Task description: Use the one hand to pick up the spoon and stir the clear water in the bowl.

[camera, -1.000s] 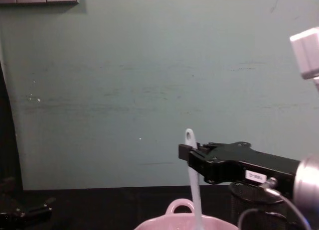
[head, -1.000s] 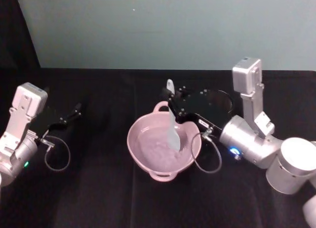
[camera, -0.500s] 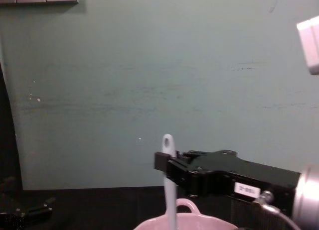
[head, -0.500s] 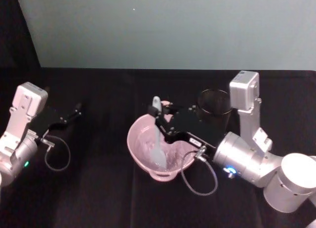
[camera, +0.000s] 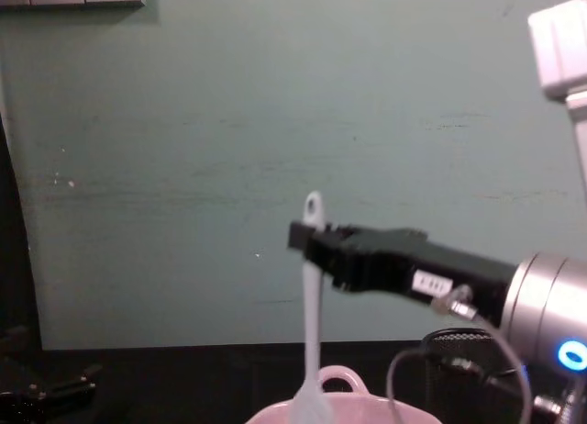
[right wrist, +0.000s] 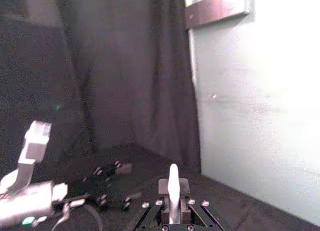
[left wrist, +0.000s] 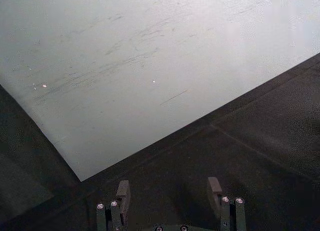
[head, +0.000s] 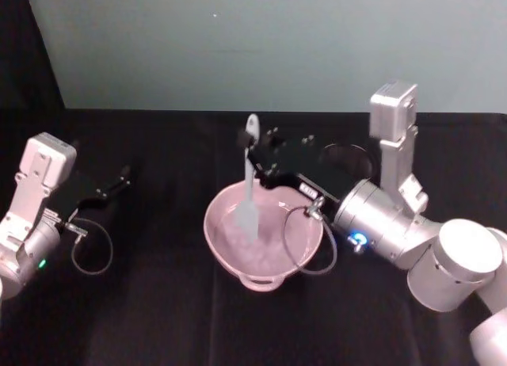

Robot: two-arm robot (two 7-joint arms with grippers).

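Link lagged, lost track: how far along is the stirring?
Pickup looks done: the right claw is shut on the spoon near its top end. In hand: its blade hangs down inside the bowl. The stirring looks done too, and the spoon is being lifted out; whether the blade meets the water is unclear. The left claw sits parked, open, at the left of the table.

The pale pink round bowl [head: 261,282] is glossy and smooth; the long slim white spoon [head: 249,184] at its eleven o'clock is matt plastic. The black table cloth [head: 158,303] beneath looks matt.

Head camera high, looking down, chest camera low, looking across, both see the bowl [head: 226,255], wrist cameras close up
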